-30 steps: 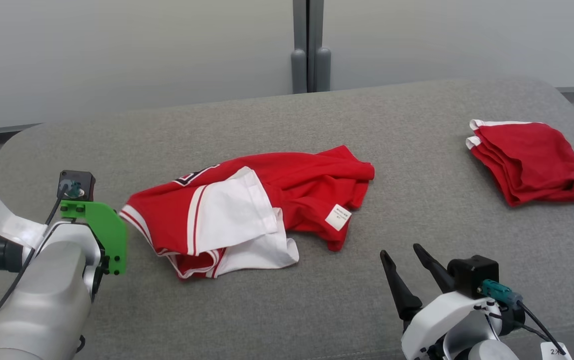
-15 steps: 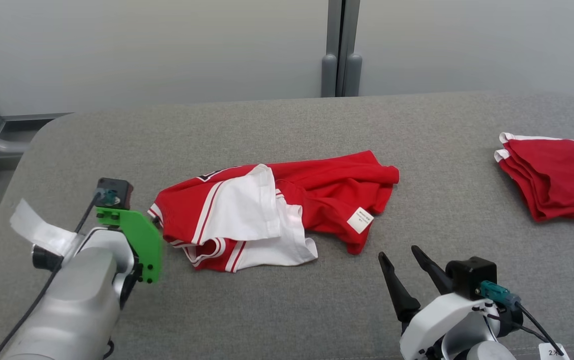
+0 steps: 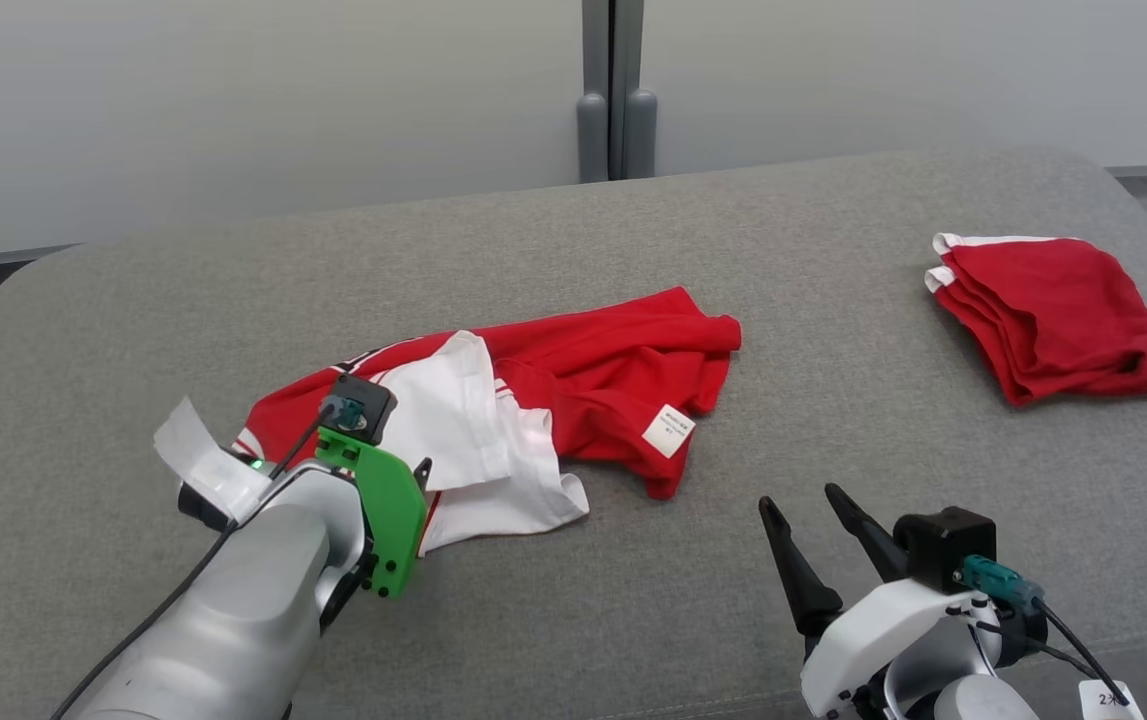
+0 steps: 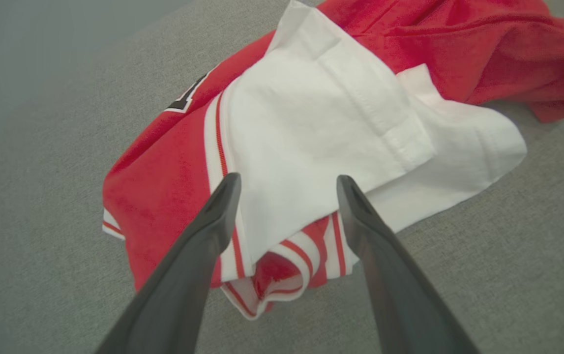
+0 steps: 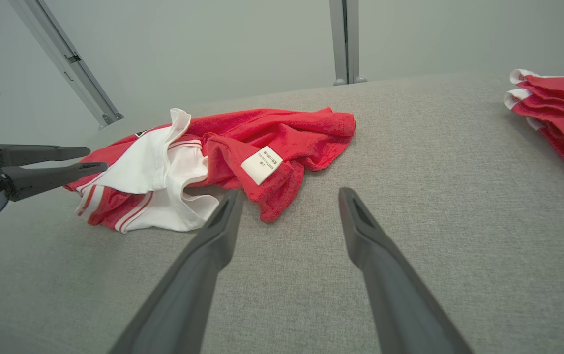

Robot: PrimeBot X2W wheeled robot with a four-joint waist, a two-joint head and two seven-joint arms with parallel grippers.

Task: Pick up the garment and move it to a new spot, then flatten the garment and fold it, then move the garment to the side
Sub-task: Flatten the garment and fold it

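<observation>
A grey fabric-covered bench [image 3: 813,240] with rounded corners spans the foreground. On its far right lies a folded red cloth [image 3: 1058,315] with white edging at its far-left corner. Behind stands a pale grey wall [image 3: 233,100], split by a grey upright post [image 3: 615,90]. A slanted metal rail [image 5: 65,64] leans against the wall.

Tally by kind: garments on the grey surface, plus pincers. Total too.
Crumpled red-and-white garment: 1
Folded red garment pile: 1
Open pincers: 2 (left pincer, right pincer)
Total: 4
</observation>
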